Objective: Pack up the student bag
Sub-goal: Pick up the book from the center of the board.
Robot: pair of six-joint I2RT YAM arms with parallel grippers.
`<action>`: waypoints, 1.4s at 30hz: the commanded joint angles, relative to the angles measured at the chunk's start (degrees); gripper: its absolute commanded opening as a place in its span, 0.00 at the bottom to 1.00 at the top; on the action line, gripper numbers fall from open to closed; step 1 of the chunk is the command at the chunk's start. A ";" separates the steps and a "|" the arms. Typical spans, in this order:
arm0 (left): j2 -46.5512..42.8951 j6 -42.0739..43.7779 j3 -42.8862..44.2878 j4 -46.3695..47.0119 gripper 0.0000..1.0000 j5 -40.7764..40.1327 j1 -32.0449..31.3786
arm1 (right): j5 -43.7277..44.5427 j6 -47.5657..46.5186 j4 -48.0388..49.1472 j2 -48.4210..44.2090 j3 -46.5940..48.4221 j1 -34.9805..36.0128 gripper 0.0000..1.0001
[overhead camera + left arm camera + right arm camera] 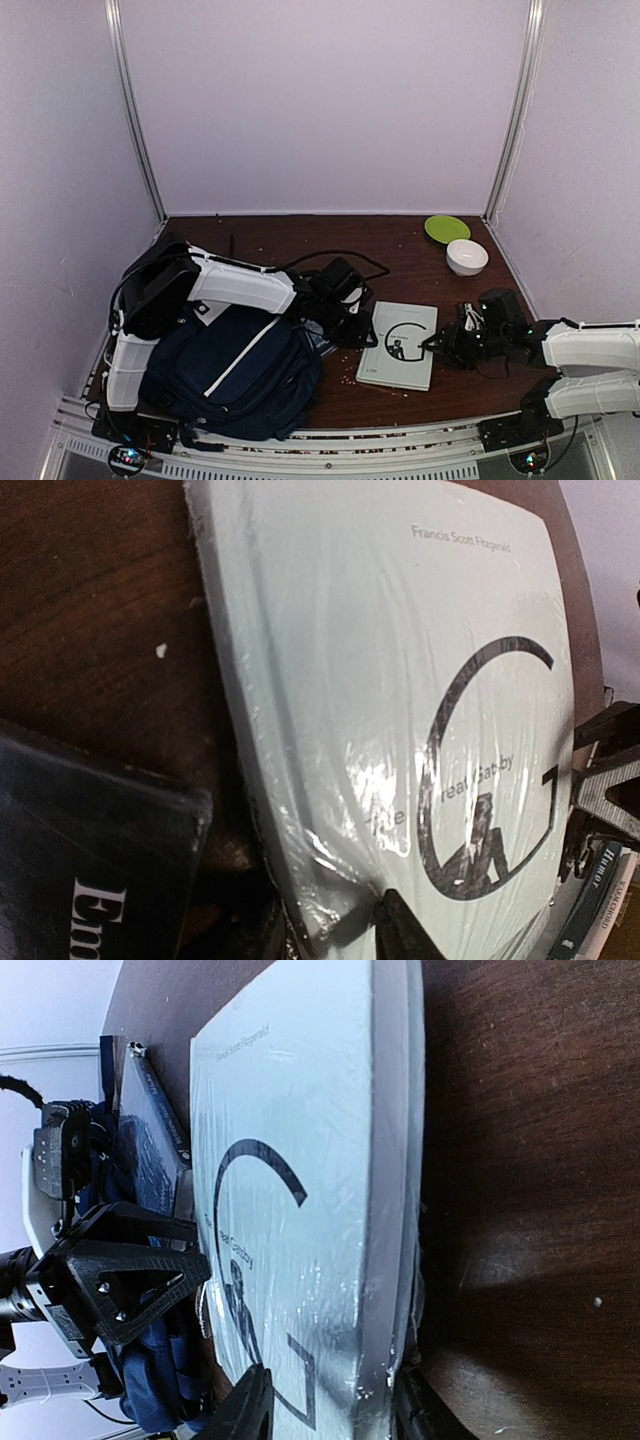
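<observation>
The student bag (pixel 235 375), navy with a thin white stripe, lies at the front left under my left arm. A pale green, plastic-wrapped book (pixel 398 345) lies flat just to its right. My left gripper (pixel 362 335) is at the book's left edge. One of its fingertips (pixel 400 925) rests on the cover about halfway along that edge, and the other is hidden below. My right gripper (pixel 432 347) is part open at the opposite edge. One of its fingers (pixel 245 1405) is on the cover of the book (pixel 300 1160) and the other (pixel 420 1410) is underneath.
A dark book (pixel 90 860) with white lettering lies by the bag, close to my left gripper. A green plate (pixel 447 228) and a white bowl (pixel 467 257) stand at the back right. Small crumbs dot the brown table (pixel 300 240). White walls close it in.
</observation>
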 commanded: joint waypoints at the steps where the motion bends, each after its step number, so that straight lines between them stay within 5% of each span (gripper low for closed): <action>1: -0.60 0.01 -1.30 4.79 0.55 2.59 -1.53 | -7.35 3.36 12.21 -2.04 1.86 1.66 0.40; 28: -2.75 -1.12 -1.76 10.20 0.59 6.73 -1.89 | -6.79 11.04 24.78 2.57 2.55 3.82 0.39; 42: -2.65 -1.60 -2.76 12.46 0.58 7.86 -1.89 | -6.47 13.34 29.12 2.37 2.69 4.61 0.14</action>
